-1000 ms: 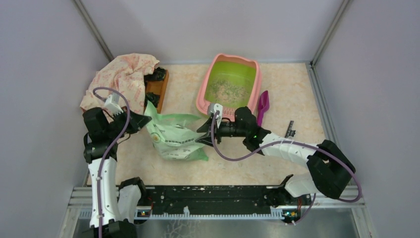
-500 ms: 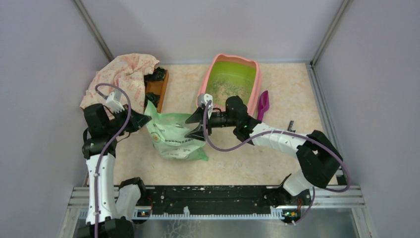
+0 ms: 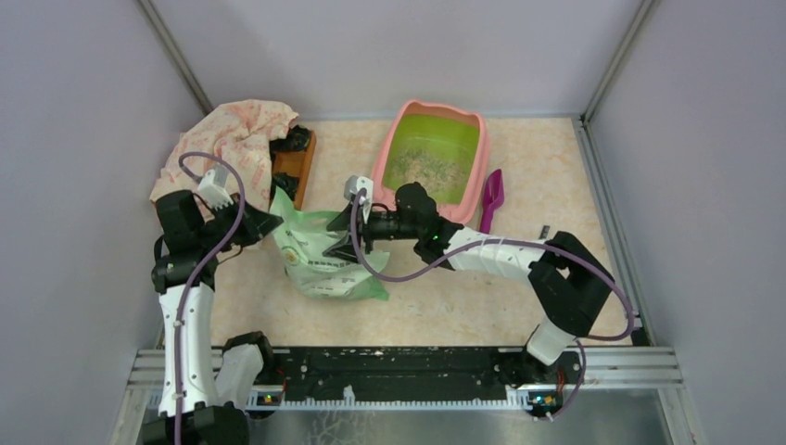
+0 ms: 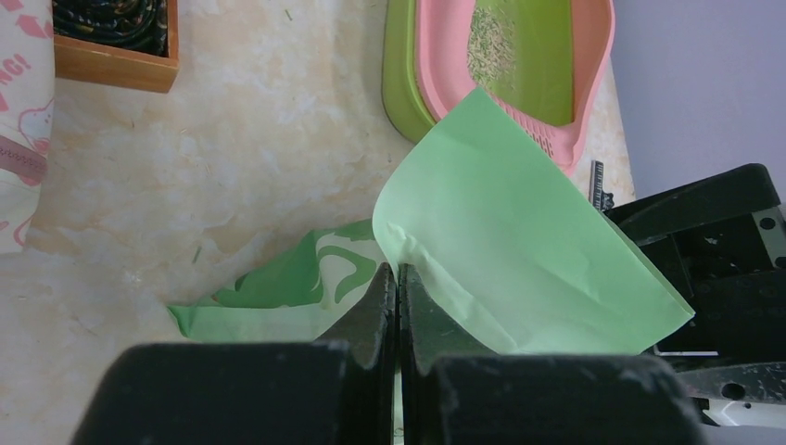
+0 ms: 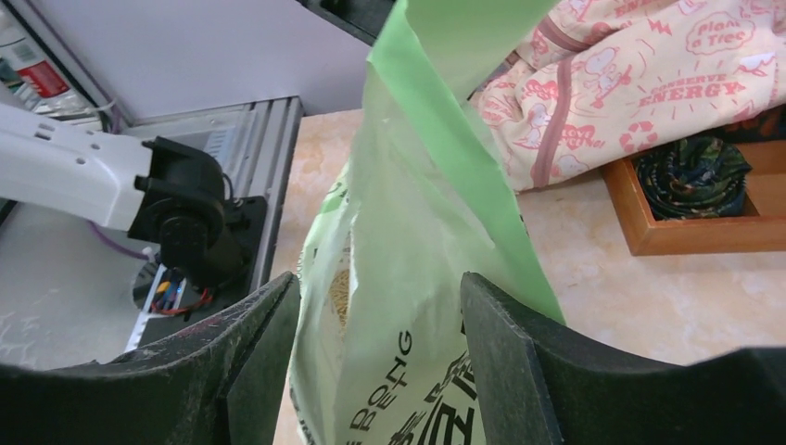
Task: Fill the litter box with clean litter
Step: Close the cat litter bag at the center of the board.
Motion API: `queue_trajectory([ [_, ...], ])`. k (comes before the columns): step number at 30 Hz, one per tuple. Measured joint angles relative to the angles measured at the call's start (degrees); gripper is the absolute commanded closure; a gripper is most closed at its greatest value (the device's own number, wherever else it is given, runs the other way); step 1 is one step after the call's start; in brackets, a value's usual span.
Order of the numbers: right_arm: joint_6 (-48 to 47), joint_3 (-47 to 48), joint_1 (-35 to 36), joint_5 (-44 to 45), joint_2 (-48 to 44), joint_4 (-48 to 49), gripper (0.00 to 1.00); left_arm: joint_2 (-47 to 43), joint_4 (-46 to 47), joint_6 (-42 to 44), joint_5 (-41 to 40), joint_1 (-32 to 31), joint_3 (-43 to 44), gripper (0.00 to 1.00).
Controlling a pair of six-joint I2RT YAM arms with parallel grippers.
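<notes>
Litter box (image 3: 443,106) sits at 12 o'clock on the bench (image 3: 556,167), with only a thin sprinkle of clean litter (image 3: 424,169) on its green floor. In the last second the right fingers (image 5: 250,371) slid away from the box's front edge, toward 9 o'clock, and spread wide. Now they stand 1 on each side of the green bag (image 3: 320,264) (not squeezing it yet, as far as I can tell). The left fingers (image 4: 371,315) stay pinched tight on the bag's top flap, at about 10 o'clock. I think the 2 arms are getting ready to lift the bag and pour more litter.
</notes>
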Motion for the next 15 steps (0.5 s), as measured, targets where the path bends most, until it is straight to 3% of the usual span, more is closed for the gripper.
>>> queue_trajectory([
  [2,0.2,0.1,0.3,1.5,0.8,0.5,0.53,0.0,0.0,0.0,0.0,0.0,0.1,1.0],
  [4,0.7,0.1,0.5,2.4,1.6,1.3,0.8,0.2,-0.5,0.0,-0.1,0.0,0.6,1.0],
  [6,1.3,0.1,0.5,2.9,2.3,2.0,0.97,0.5,-0.6,0.4,-0.4,0.0,1.0,1.0],
  [15,3.1,0.0,0.7,5.0,3.1,3.5,1.0,1.7,-3.3,1.2,-1.5,-0.2,3.9,1.0],
])
